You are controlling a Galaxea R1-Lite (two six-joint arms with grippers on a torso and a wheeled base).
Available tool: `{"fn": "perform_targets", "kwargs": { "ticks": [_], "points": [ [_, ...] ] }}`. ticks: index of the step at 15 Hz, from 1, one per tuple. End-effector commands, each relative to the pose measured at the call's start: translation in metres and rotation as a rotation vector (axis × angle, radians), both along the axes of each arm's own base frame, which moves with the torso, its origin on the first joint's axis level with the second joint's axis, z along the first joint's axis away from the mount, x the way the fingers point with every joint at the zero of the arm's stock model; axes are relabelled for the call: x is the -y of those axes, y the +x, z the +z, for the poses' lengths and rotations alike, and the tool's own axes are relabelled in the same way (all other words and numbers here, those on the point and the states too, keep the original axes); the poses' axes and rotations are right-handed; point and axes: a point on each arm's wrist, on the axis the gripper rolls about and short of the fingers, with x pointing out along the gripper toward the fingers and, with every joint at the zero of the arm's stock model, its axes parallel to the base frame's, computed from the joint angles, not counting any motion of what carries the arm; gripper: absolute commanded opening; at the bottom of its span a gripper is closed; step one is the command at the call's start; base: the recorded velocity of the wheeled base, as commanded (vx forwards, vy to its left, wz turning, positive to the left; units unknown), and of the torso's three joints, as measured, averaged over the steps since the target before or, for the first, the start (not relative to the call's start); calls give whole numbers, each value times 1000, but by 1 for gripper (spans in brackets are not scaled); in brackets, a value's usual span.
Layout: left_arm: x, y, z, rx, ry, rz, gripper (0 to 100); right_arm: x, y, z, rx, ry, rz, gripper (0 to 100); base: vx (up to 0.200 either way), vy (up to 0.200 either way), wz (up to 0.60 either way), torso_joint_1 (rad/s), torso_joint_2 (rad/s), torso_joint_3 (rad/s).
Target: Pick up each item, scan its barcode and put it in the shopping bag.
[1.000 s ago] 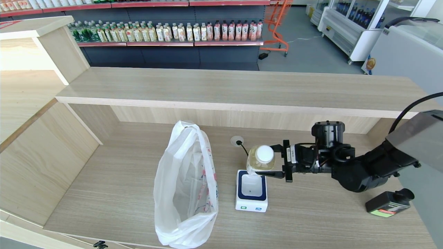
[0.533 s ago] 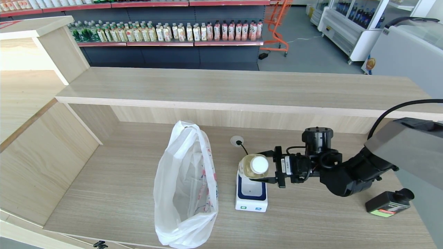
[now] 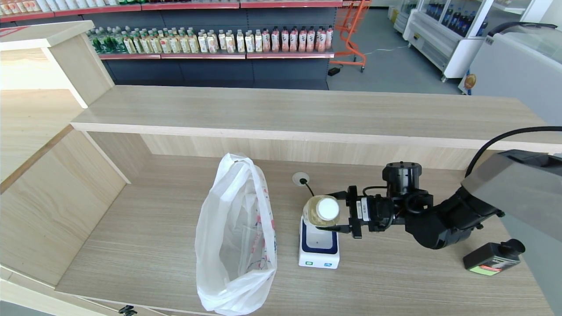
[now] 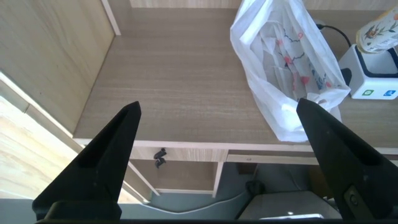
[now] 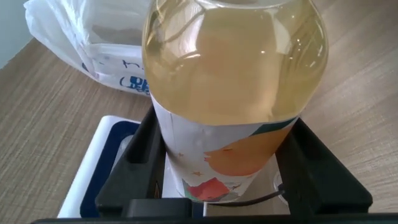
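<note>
My right gripper [image 3: 332, 211] is shut on a clear bottle [image 3: 322, 212] of pale yellow drink with a white cap, held upright just above the white and blue barcode scanner [image 3: 319, 249]. In the right wrist view the bottle [image 5: 233, 93] sits between the black fingers [image 5: 140, 152], with the scanner [image 5: 102, 165] below it. The white plastic shopping bag [image 3: 237, 237] stands open to the left of the scanner. My left gripper [image 4: 217, 155] hangs open off the counter's near edge, with the bag [image 4: 289, 68] and the scanner [image 4: 373, 78] beyond it.
A black bottle [image 3: 492, 258] lies on its side at the counter's right end. A cable [image 3: 309, 188] runs from a grommet [image 3: 300, 178] to the scanner. A raised wooden ledge [image 3: 281, 109] borders the back and a wooden wall [image 3: 52, 197] the left.
The right arm carried the bottle left and lower, from beside the scanner's back corner to over its window. Since half a second ago it has barely moved.
</note>
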Motion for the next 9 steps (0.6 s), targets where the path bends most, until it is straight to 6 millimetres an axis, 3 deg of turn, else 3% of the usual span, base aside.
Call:
{"fn": "perform_targets", "kwargs": {
  "ticks": [1, 2, 4, 5, 7, 9],
  "points": [
    [0, 0, 0, 1, 0, 0, 100, 22, -16, 36, -39, 39, -52, 0, 0, 0, 0, 0, 0, 0],
    [0, 0, 0, -1, 0, 0, 100, 31, -38, 73, -91, 87, -73, 0, 0, 0, 0, 0, 0, 0],
    [0, 0, 0, -1, 0, 0, 100, 59, -83, 121, -243, 182, -147, 0, 0, 0, 0, 0, 0, 0],
    [0, 0, 0, -1, 0, 0, 100, 70, -96, 137, -280, 219, -176, 0, 0, 0, 0, 0, 0, 0],
    [0, 0, 0, 1, 0, 0, 100, 83, -120, 155, -400, 294, -242, 0, 0, 0, 0, 0, 0, 0],
    [0, 0, 0, 1, 0, 0, 100, 86, -138, 156, -522, 386, -393, 0, 0, 0, 0, 0, 0, 0]
  ]
}}
